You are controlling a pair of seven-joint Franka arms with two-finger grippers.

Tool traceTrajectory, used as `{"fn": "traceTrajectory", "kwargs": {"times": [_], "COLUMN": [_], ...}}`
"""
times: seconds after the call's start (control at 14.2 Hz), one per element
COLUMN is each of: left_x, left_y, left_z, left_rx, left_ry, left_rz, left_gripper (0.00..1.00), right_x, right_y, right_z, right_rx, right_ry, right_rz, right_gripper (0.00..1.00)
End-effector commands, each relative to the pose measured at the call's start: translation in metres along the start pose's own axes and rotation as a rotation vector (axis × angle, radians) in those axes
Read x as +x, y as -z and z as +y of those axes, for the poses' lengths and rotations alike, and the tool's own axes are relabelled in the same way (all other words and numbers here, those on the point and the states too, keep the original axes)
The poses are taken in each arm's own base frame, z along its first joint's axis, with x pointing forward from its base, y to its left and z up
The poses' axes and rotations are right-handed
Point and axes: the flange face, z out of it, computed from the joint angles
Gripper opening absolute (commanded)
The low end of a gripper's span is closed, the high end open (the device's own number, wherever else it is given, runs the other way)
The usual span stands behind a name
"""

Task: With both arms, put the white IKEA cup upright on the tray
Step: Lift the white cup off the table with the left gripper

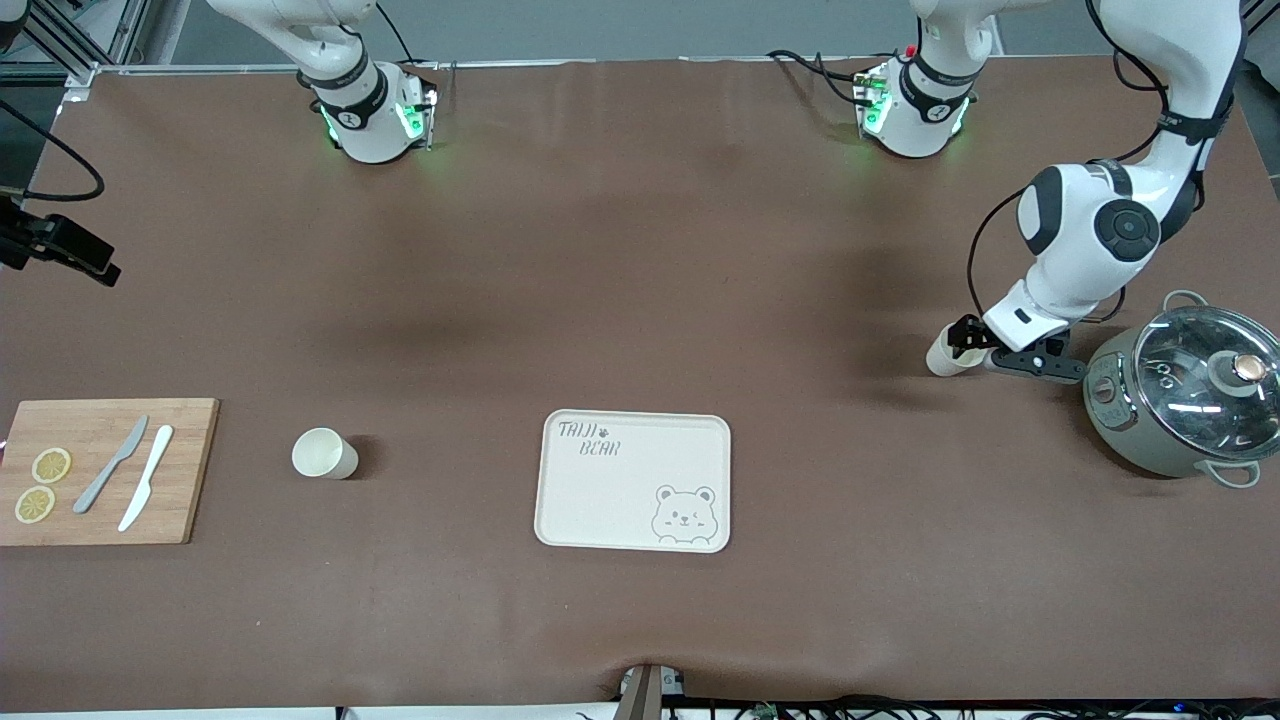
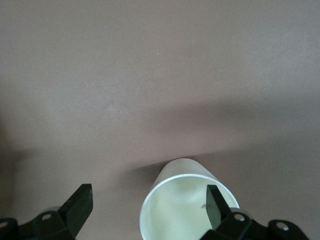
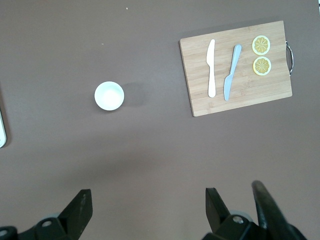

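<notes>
A white cup [image 1: 940,356] stands upright near the left arm's end of the table, its mouth facing my left gripper [image 1: 966,338]. In the left wrist view the cup [image 2: 180,212] fills the space by the open left gripper [image 2: 148,195]: one finger reaches into its mouth and the other stands well outside the wall. A second white cup [image 1: 324,453] stands upright between the cutting board and the cream tray [image 1: 620,505]. My right gripper [image 3: 148,210] hangs open high over the table, above the brown mat beside that upright cup [image 3: 109,95]. It holds nothing.
A wooden cutting board [image 1: 180,480] with two knives and two lemon slices lies at the right arm's end. A grey pot with a glass lid [image 1: 1190,395] stands close beside the left gripper. My right gripper [image 1: 65,250] juts in at the table's edge.
</notes>
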Motion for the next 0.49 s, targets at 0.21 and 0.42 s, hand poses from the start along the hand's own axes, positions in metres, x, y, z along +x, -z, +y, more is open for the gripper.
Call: {"fn": "traceTrajectory", "kwargs": {"times": [0.21,0.42], "left_x": [-0.01,-0.013], "left_y": [-0.025,-0.027], "left_z": [-0.009,-0.01], "left_rx": [0.005,0.004], "left_ry": [-0.009,-0.009], "left_rz": [0.02,0.016], "left_gripper": [1.0,1.0], "right_x": [0.001,0.002], "right_y": [0.004,0.003], "right_z": [0.002,0.002], "right_rx": [0.014,0.013], "right_ry": [-0.016,-0.015], "right_rz": [-0.006,-0.005], "right_gripper": [1.0,1.0]}}
